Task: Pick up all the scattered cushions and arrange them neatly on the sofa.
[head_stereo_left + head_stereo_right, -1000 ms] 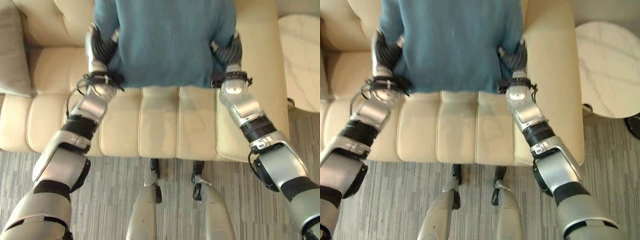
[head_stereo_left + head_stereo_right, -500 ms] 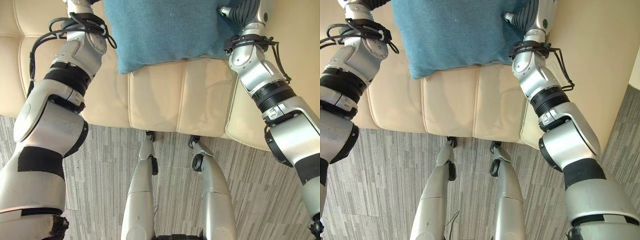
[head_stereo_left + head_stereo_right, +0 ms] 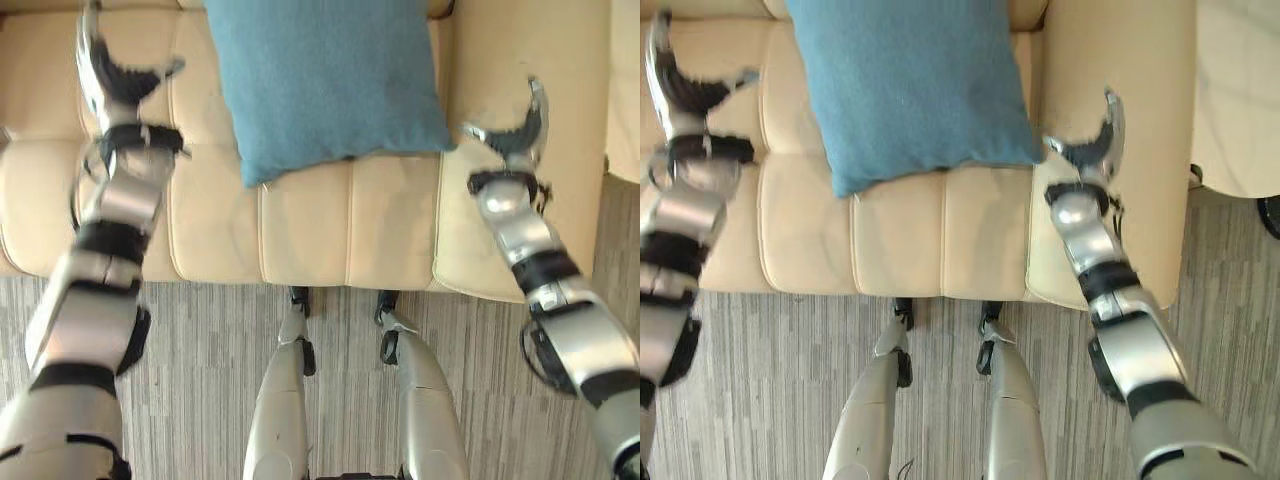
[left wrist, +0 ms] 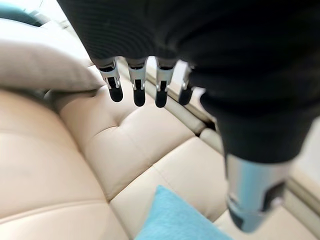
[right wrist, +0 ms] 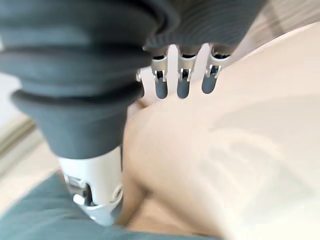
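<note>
The blue cushion is lying on the sofa between both hands, tilted, probably leaning on the backrest. The left hand and right hand are hovering released on either side, about equally near.

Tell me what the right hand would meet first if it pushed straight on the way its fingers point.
Probably the cream leather sofa's armrest. The right hand, open, points along it beside the blue fabric cushion. Depth is unclear, so it may pass just above.

blue cushion on sofa | left hand, right hand spread, empty
</note>
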Tool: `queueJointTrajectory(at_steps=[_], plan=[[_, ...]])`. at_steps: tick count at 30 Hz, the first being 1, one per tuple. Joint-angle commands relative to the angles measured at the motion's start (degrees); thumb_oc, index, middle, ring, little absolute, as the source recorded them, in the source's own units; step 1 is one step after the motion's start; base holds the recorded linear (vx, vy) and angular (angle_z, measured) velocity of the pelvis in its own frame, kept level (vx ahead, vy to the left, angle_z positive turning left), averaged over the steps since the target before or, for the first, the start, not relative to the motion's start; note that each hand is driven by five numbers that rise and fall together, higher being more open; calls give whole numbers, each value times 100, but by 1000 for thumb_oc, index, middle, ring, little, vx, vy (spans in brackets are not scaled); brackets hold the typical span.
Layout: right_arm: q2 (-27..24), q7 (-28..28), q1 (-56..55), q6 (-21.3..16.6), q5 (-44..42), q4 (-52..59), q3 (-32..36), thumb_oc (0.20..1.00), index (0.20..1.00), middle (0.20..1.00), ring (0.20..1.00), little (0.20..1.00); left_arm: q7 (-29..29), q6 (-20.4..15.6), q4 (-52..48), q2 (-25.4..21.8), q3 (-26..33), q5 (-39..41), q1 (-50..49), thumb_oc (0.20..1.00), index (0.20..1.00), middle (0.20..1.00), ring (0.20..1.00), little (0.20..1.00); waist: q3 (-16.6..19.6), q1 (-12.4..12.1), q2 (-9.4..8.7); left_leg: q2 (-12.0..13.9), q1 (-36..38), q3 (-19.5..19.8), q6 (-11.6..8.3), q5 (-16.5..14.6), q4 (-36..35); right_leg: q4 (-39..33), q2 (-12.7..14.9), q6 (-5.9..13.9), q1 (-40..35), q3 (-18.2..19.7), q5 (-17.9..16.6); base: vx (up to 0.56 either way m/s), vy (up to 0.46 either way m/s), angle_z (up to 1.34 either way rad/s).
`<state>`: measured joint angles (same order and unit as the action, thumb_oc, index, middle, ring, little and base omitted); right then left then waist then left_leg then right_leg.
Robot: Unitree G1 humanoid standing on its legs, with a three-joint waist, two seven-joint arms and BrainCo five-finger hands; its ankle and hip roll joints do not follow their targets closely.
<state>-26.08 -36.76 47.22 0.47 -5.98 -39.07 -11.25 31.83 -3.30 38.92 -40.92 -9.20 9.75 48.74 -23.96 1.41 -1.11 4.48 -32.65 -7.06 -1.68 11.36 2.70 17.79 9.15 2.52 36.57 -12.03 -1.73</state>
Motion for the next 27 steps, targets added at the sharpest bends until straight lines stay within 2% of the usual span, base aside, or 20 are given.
queueJointTrajectory(at_steps=[1, 2, 3, 4, 5, 6, 8, 10, 17, 21, 24, 27], plan=[[380, 713, -1028, -243, -619, 65, 146, 1000, 1000, 1000, 1000, 1000, -660, -404, 335, 450, 236, 695, -1055, 1000, 1000, 1000, 1000, 1000, 740, 6, -186, -243, 1011, -145, -131, -941, -319, -1361, -15, 577, -1327, 81, 5, 177, 56, -23], [549, 973, -1545, -285, -810, 227, 233, 1000, 1000, 1000, 1000, 1000, -816, -438, 152, 703, 401, 813, -1668, 1000, 1000, 1000, 1000, 1000, 817, 28, -205, -226, 1254, -179, -143, -928, -438, -1462, -17, 598, -1560, 79, -17, 108, 37, -27], [550, 973, -1582, -278, -808, 248, 220, 1000, 1000, 1000, 1000, 1000, -815, -430, 124, 710, 413, 808, -1715, 1000, 1000, 1000, 1000, 1000, 824, 34, -201, -226, 1289, -181, -144, -922, -461, -1480, -20, 600, -1593, 77, -22, 123, 37, -21], [651, 1188, -1955, -282, -900, 338, 283, 1000, 1000, 1000, 1000, 1000, -965, -389, 51, 910, 444, 804, -2126, 1000, 1000, 1000, 1000, 1000, 924, 54, -207, -222, 1474, -203, -142, -917, -538, -1564, -27, 615, -1793, 65, -36, 162, 53, -11], [877, 1502, -2603, -230, -978, 451, 404, 1000, 1000, 1000, 1000, 1000, -1188, -360, -198, 1374, 633, 964, -2962, 1000, 1000, 1000, 1000, 1000, 1089, 89, -225, -215, 1807, -232, -138, -918, -683, -1715, -42, 652, -2121, 46, -56, 195, 73, 1], [946, 1667, -2886, -184, -999, 430, 456, 1000, 1000, 1000, 1000, 1000, -1348, -308, -262, 1568, 646, 976, -3317, 1000, 1000, 1000, 1000, 1000, 1171, 112, -227, -211, 1956, -245, -137, -929, -713, -1775, -44, 666, -2273, 43, -65, 131, 57, 5], [988, 1795, -3083, -120, -975, 417, 504, 1000, 1000, 1000, 1000, 1000, -1444, -255, -360, 1680, 695, 978, -3634, 1000, 1000, 1000, 1000, 1000, 1233, 125, -221, -216, 2071, -240, -128, -942, -736, -1825, -51, 670, -2408, 48, -63, 49, 43, 3], [1039, 2076, -3539, 12, -816, 195, 596, 1000, 1000, 1000, 1000, 1000, -1743, -124, -298, 2005, 774, 1091, -4287, 1000, 1000, 1000, 1000, 1000, 1472, 174, -210, -227, 2355, -264, -114, -970, -770, -1958, -64, 698, -2723, 64, -82, 44, 90, 0], [1176, 2550, -4098, 107, -709, -346, 557, 1000, 1000, 1000, 1000, 1000, -2221, 96, 12, 2235, 598, 803, -4800, 1000, 1000, 1000, 1000, 1000, 1850, 222, -264, -237, 2925, -420, -83, -1147, -770, -2130, -87, 737, -3262, 189, -82, -2, 70, -13], [1167, 2684, -4339, 104, -652, -355, 611, 1000, 1000, 1000, 1000, 1000, -2424, 208, 151, 2203, 530, 514, -4913, 1000, 1000, 1000, 1000, 1000, 1977, 276, -297, -267, 3203, -497, -39, -1254, -770, -2104, -78, 756, -3473, 259, -20, 0, 97, -27], [1078, 2808, -4512, 78, -484, -121, 550, 1000, 1000, 1000, 1000, 1000, -2585, 238, 244, 2087, 462, 309, -4859, 1000, 1000, 1000, 1000, 1000, 1854, 346, -332, -273, 3289, -518, -11, -1278, -770, -1925, -51, 762, -3463, 308, 19, -72, 68, -15], [1084, 2758, -4488, 71, -347, 4, 498, 1000, 1000, 1000, 1000, 1000, -2609, 211, 290, 2016, 458, 355, -4739, 1000, 1000, 1000, 1000, 1000, 1641, 415, -316, -235, 3194, -613, 27, -1200, -770, -1667, -86, 826, -3172, 459, -140, -209, -12, -6]])
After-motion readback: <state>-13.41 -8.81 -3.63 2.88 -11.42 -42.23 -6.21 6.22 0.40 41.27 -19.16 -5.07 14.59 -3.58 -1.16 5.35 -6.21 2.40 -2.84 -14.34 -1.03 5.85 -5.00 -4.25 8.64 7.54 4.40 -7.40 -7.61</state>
